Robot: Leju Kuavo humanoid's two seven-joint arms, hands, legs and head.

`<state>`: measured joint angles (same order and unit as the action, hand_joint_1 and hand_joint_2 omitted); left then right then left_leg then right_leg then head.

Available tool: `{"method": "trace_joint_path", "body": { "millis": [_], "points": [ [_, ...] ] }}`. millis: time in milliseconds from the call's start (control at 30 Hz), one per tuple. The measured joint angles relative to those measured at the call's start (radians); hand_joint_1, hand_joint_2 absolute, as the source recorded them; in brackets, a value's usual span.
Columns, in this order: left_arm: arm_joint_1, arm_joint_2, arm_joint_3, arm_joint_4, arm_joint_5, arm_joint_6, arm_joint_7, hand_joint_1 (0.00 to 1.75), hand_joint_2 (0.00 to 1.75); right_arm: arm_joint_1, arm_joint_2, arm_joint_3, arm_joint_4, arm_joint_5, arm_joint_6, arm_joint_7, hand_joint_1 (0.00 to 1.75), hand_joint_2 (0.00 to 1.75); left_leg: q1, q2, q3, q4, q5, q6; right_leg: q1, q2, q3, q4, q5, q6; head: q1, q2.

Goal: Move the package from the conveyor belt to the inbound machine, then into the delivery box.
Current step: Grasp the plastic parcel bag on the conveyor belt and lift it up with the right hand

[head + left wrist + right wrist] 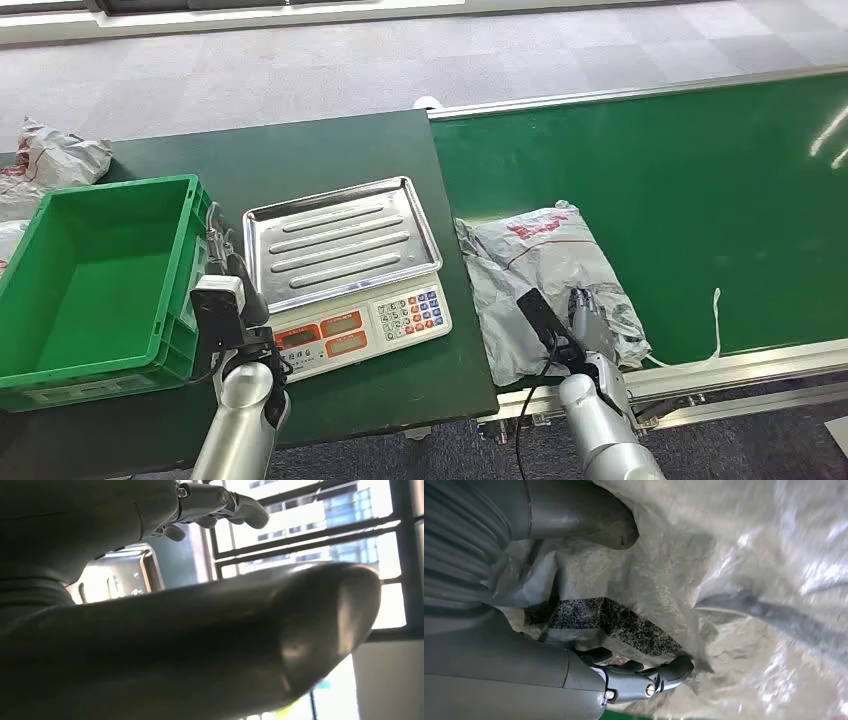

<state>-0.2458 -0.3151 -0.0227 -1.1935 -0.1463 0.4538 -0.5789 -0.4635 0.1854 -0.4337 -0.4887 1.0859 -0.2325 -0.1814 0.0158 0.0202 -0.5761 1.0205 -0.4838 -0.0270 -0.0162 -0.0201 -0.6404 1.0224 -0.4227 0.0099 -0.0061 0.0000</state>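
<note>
You're looking at a package (545,275) of crinkled grey plastic film, glossy where light catches it. The scale's tray (340,240) is ribbed, shiny bare metal. The crate (95,275) is smooth green plastic, the conveyor belt (700,200) matt green, the counter (300,150) dark and matt. Your right hand (589,645) has smooth grey fingers (669,672).

three cams: one high head view, two close wrist views
head looks down on scale (345,265) and conveyor belt (680,210); right wrist is pressed close to the package (704,580), shared with head; left wrist faces windows (320,535).
</note>
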Motion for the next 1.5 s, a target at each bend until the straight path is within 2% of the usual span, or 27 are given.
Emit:
{"method": "trace_joint_path", "body": {
  "millis": [267, 467, 633, 667, 767, 800, 1067, 1500],
  "points": [
    [0.017, 0.002, -0.008, -0.134, 0.125, 0.032, -0.114, 0.00, 0.00, -0.064, -0.003, 0.000, 0.107, -0.012, 0.098, 0.003, 0.00, 1.75, 0.000, 0.000, 0.001, 0.000, 0.000, 0.000, 0.000, 0.000, 0.001, 0.000, 0.000, 0.000, 0.000, 0.000],
    [0.037, 0.008, -0.049, -0.259, 0.126, 0.043, -0.124, 0.00, 0.00, -0.111, -0.003, 0.000, 0.151, 0.005, 0.205, 0.079, 0.00, 1.75, 0.001, 0.003, 0.008, 0.000, -0.002, 0.000, 0.001, 0.003, 0.007, -0.001, -0.001, 0.000, 0.000, 0.000],
    [0.045, 0.010, -0.065, -0.306, 0.126, 0.047, -0.124, 0.00, 0.00, -0.123, -0.003, 0.001, 0.169, 0.006, 0.217, 0.085, 0.00, 1.75, 0.001, 0.004, 0.011, 0.000, -0.003, 0.000, 0.001, 0.003, 0.011, -0.001, -0.001, 0.000, 0.000, 0.000],
    [0.046, 0.011, -0.067, -0.312, 0.125, 0.047, -0.124, 0.00, 0.00, -0.125, -0.003, 0.001, 0.172, 0.006, 0.218, 0.085, 0.37, 1.75, 0.001, 0.004, 0.011, 0.000, -0.003, 0.000, 0.001, 0.003, 0.012, -0.001, -0.001, 0.000, 0.000, 0.000],
    [0.049, 0.011, -0.074, -0.324, 0.125, 0.048, -0.124, 0.00, 0.00, -0.128, -0.003, 0.002, 0.178, 0.007, 0.221, 0.085, 1.68, 1.75, 0.001, 0.003, 0.013, 0.000, -0.003, 0.000, 0.001, 0.003, 0.014, -0.001, -0.001, 0.000, 0.000, 0.000],
    [0.050, 0.012, -0.077, -0.328, 0.123, 0.049, -0.124, 0.00, 0.00, -0.129, -0.003, 0.002, 0.179, 0.009, 0.225, 0.085, 1.75, 1.75, 0.001, 0.003, 0.014, 0.000, -0.002, 0.000, 0.001, 0.003, 0.014, -0.001, -0.001, 0.000, 0.000, 0.000],
    [0.057, 0.016, -0.102, -0.341, 0.107, 0.067, -0.124, 0.00, 0.00, -0.136, 0.004, 0.013, 0.183, 0.029, 0.251, 0.064, 1.75, 1.75, 0.001, 0.004, 0.013, 0.000, -0.005, 0.000, 0.001, 0.003, 0.019, -0.001, -0.002, -0.001, 0.000, 0.000],
    [0.090, 0.022, -0.102, -0.371, 0.103, 0.067, -0.124, 0.00, 0.00, -0.135, 0.019, 0.039, 0.183, 0.062, 0.166, -0.005, 1.75, 1.75, 0.003, 0.004, 0.015, 0.000, -0.004, -0.002, 0.002, 0.003, 0.015, 0.000, -0.002, -0.002, 0.000, 0.000]
  ]
}}
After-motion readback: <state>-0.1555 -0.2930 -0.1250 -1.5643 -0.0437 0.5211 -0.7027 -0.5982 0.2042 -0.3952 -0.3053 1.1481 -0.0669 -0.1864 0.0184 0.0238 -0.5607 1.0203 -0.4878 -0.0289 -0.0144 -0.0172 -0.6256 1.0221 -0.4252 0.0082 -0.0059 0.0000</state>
